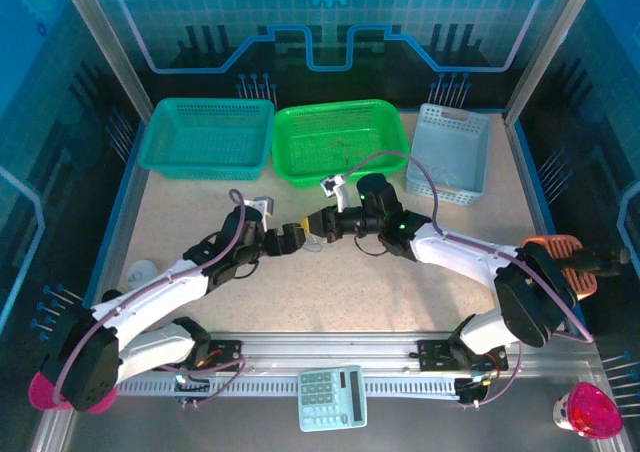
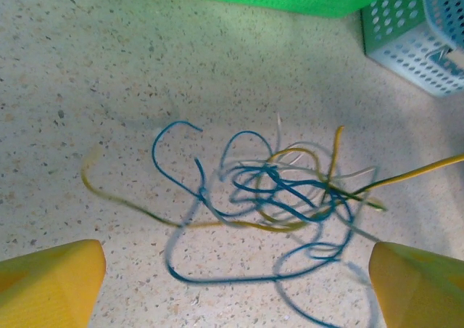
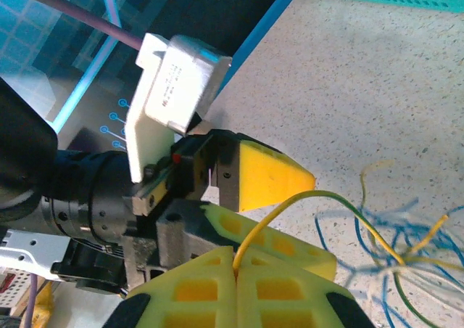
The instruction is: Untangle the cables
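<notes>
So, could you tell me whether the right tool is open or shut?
Shut. The right tool has its yellow fingers pressed together in the right wrist view, pinching a yellow cable between them.

The left arm (image 1: pixel 160 287) and right arm (image 1: pixel 465 252) are white shells with black joints, each trailing a purple cable (image 3: pixel 87 19). The right gripper (image 3: pixel 235 259) has yellow fingers (image 3: pixel 192 288) with square recesses. A white labelled box (image 3: pixel 174 88) sits on the left wrist, possibly its camera
</notes>
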Controlling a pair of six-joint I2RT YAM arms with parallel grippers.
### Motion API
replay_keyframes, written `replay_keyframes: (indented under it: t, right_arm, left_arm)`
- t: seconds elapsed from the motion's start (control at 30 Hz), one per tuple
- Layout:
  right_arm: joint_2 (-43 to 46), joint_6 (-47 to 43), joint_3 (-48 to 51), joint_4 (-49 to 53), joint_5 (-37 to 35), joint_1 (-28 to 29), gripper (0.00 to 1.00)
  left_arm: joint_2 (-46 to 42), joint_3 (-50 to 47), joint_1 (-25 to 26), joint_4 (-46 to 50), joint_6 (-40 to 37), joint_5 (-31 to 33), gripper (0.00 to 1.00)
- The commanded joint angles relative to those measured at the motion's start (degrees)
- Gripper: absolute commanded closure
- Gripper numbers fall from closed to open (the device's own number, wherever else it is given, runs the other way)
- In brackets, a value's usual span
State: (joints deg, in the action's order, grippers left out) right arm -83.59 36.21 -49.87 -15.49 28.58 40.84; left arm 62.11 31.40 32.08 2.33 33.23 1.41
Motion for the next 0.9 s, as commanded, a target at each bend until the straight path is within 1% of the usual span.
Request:
replay_keyframes:
  t: [0.0,0.2,0.5,0.57,0.7,0.87]
  right_arm:
    - [-1.06,0.88,-0.21,-2.36,2.52,-0.45,1.00]
    - [-1.28,0.88,-0.21,-2.09,3.39,-0.42,1.00]
    - [-1.61,0.85,-0.20,-1.93,4.49,0.37,1.00]
    - [-1.68,0.88,-2.05,-1.83,4.77,0.56,1.00]
    - [-1.58,0.78,-2.34,-1.48,4.58,0.82,1.00]
    - [-1.40,0.45,-2.34,-1.06,4.21,0.63,1.00]
  left_arm:
    - [1.69,1.98,0.86,0.41,-3.77,1.69,0.05]
    - [4.44,4.62,2.20,-0.62,-7.11,1.79,0.05]
    - [8.62,4.99,2.74,-6.30,-6.53,2.38,0.05]
    - [9.14,4.75,2.96,-7.62,-6.36,2.41,0.05]
    - [8.47,3.10,3.02,-11.56,-5.66,1.47,0.05]
    - [4.66,0.34,3.06,-14.02,-4.49,0.13,0.03]
